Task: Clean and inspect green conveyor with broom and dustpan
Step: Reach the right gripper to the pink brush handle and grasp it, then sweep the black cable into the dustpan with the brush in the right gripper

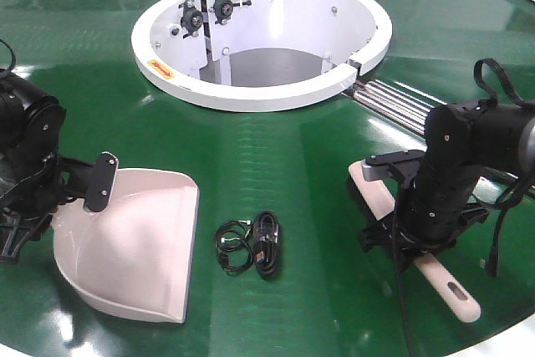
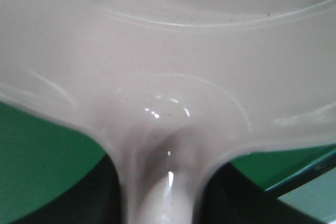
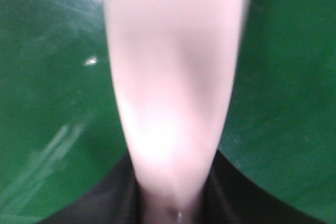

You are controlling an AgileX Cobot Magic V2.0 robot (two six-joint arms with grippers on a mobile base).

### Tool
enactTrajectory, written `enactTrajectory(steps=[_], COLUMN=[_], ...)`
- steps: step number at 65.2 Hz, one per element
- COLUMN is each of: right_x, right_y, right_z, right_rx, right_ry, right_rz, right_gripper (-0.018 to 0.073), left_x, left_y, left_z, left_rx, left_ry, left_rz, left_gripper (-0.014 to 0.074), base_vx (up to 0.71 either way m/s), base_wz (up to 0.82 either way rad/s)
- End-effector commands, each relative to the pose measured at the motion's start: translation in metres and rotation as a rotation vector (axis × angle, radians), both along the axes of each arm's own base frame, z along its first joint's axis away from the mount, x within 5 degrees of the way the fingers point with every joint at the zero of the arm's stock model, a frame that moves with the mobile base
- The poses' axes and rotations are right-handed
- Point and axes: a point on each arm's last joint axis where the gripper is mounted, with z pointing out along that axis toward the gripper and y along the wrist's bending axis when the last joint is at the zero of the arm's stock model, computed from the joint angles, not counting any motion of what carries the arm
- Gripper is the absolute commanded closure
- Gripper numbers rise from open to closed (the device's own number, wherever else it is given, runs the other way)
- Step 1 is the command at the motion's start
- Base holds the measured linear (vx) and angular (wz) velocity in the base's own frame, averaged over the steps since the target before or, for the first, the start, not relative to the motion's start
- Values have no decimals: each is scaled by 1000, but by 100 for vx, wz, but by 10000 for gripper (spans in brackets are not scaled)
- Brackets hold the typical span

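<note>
- Left hand (image 1: 94,186) pinches the dustpan (image 1: 134,248) by its handle, mouth facing right
- Right hand (image 1: 393,175) clamps the broom (image 1: 447,286), handle slanting toward the near edge
- Both rest on the glossy green bench (image 1: 284,148)

The left arm (image 1: 29,135) reaches in low from the left edge, with the left end effector (image 1: 96,186) clamped on the handle of the dustpan (image 1: 134,248). The right arm (image 1: 456,165) bends down steeply from the right, and the right end effector (image 1: 389,171) is closed around the broom (image 1: 447,286).
</note>
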Motion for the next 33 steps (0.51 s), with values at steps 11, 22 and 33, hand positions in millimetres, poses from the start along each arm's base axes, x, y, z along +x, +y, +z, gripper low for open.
enactTrajectory(steps=[11, 22, 33], right_x=[-9, -21, -31], right_y=[0, 4, 30], right_z=[52, 67, 67], right_rx=[76, 142, 140], right_ry=[-145, -131, -121], right_rz=[-71, -132, -99], right_gripper=[568, 565, 564], left_x=[-1, -1, -1], left_y=[0, 0, 0], left_z=[19, 19, 19], left_rx=[-1, -1, -1], left_ry=[-62, -62, -62], left_rz=[5, 5, 5], left_gripper=[603, 603, 603], base_vx=[0, 0, 0], base_wz=[0, 0, 0])
